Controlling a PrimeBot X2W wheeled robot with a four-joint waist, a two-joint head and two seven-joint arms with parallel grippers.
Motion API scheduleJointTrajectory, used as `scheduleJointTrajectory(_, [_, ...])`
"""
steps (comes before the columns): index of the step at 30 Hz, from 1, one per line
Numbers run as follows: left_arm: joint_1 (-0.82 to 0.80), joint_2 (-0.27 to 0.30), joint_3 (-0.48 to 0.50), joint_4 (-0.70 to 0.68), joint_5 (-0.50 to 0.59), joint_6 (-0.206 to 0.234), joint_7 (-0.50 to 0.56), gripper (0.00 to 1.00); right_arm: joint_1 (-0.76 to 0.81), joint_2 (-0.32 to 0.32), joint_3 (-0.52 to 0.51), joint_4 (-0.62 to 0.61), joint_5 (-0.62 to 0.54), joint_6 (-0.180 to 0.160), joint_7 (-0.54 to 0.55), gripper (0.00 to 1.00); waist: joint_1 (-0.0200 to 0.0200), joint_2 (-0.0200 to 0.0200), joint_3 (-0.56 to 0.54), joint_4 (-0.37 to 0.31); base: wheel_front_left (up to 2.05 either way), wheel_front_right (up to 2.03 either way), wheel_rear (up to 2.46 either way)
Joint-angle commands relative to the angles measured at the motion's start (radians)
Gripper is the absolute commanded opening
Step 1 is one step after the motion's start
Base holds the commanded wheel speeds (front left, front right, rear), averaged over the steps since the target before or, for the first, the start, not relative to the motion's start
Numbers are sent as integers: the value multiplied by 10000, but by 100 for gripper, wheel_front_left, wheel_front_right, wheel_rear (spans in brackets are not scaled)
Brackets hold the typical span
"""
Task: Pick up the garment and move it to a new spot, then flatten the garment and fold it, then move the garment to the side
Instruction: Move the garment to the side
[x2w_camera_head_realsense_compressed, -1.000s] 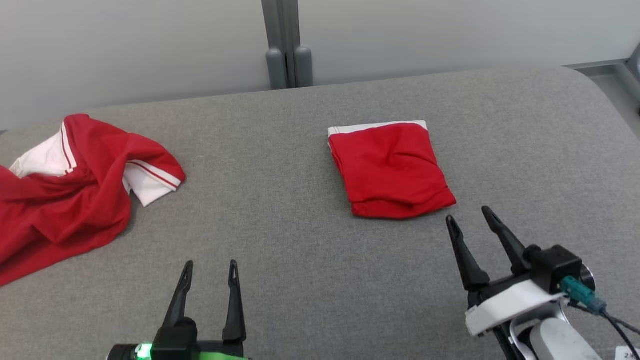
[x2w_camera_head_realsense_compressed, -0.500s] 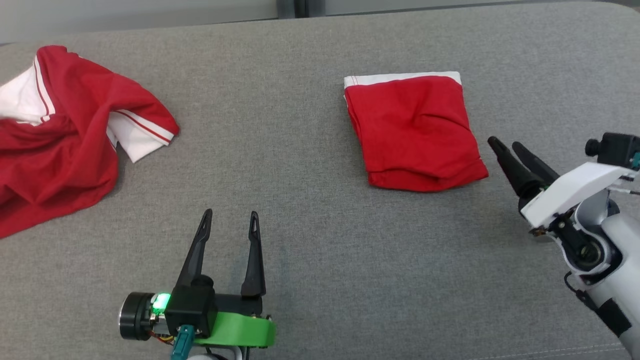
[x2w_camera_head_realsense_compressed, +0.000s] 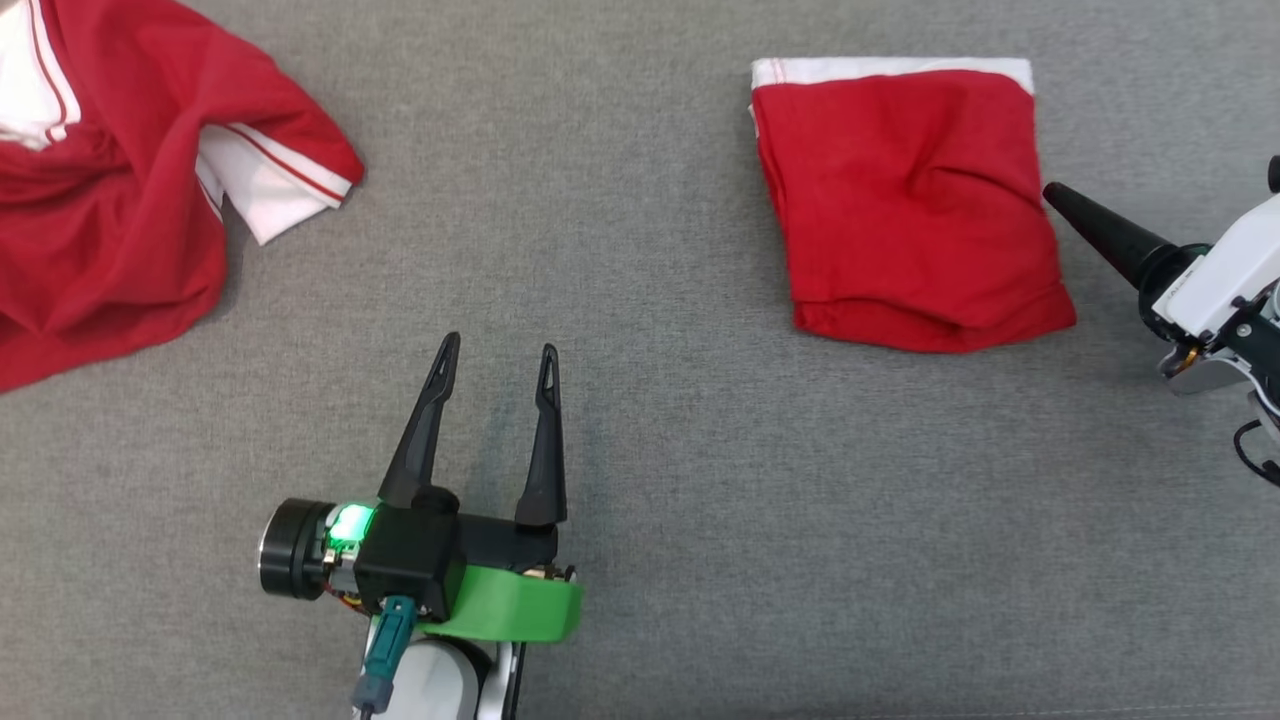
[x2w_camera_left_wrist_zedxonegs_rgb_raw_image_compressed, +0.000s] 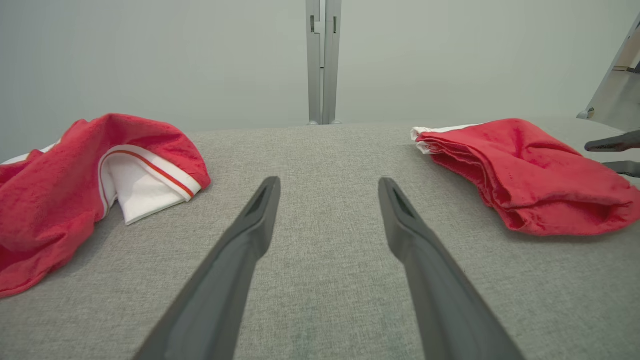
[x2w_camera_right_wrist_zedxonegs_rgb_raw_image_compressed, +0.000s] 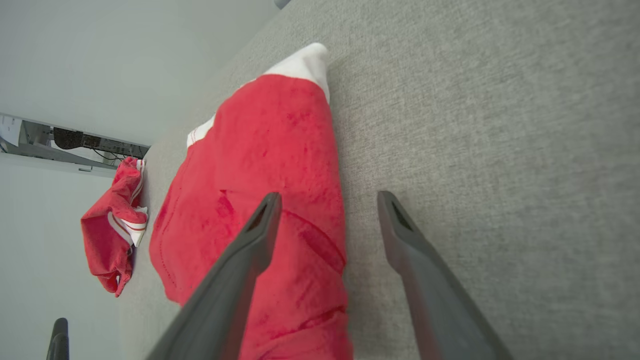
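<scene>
A folded red garment (x2w_camera_head_realsense_compressed: 905, 200) with a white far edge lies flat on the grey cushion (x2w_camera_head_realsense_compressed: 660, 400), right of centre. My right gripper (x2w_camera_head_realsense_compressed: 1052, 190) is turned on its side just off the garment's right edge and stands open. In the right wrist view, the right gripper (x2w_camera_right_wrist_zedxonegs_rgb_raw_image_compressed: 328, 196) has one finger in front of the red cloth (x2w_camera_right_wrist_zedxonegs_rgb_raw_image_compressed: 260, 165) and the other in front of bare cushion. My left gripper (x2w_camera_head_realsense_compressed: 500, 345) rests open and empty over bare cushion at the front, well left of the folded garment (x2w_camera_left_wrist_zedxonegs_rgb_raw_image_compressed: 525, 175).
A second garment (x2w_camera_head_realsense_compressed: 110, 200), red with white striped trim, lies crumpled at the far left, and shows too in the left wrist view (x2w_camera_left_wrist_zedxonegs_rgb_raw_image_compressed: 50, 190). A pale wall with a grey post (x2w_camera_left_wrist_zedxonegs_rgb_raw_image_compressed: 323, 60) stands behind the cushion.
The head camera has tilted down, shifting the whole picture. The right gripper has swung from the folded garment's near right corner to its right edge and rolled onto its side. Both stay open.
</scene>
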Motion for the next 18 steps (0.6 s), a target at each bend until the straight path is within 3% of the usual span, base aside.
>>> scheduleJointTrajectory(1, [-208, 28, -66, -32, -35, 64, -2, 100, -108, -69, 41, -60, 136, 2, 115, 47, 0, -1, 473, 306, 0, 0, 0])
scheduleJointTrajectory(4, [-350, 28, -170, -58, -38, 127, -2, 100, -118, -102, 92, -248, 455, 3, 433, 0, 0, -1, 635, 307, 0, 0, 0])
scheduleJointTrajectory(13, [-637, 29, -117, -195, 320, -10, 0, 100, -296, -690, 209, -1166, -75, 3, -65, 0, 0, -1, 1037, -181, 0, 0, 0])
scheduleJointTrajectory(18, [-1042, 28, -416, -565, 784, -210, -2, 100, -686, -1545, 322, -1243, -1061, 2, -1057, 0, 0, -1, 1554, -552, 0, 0, 0])
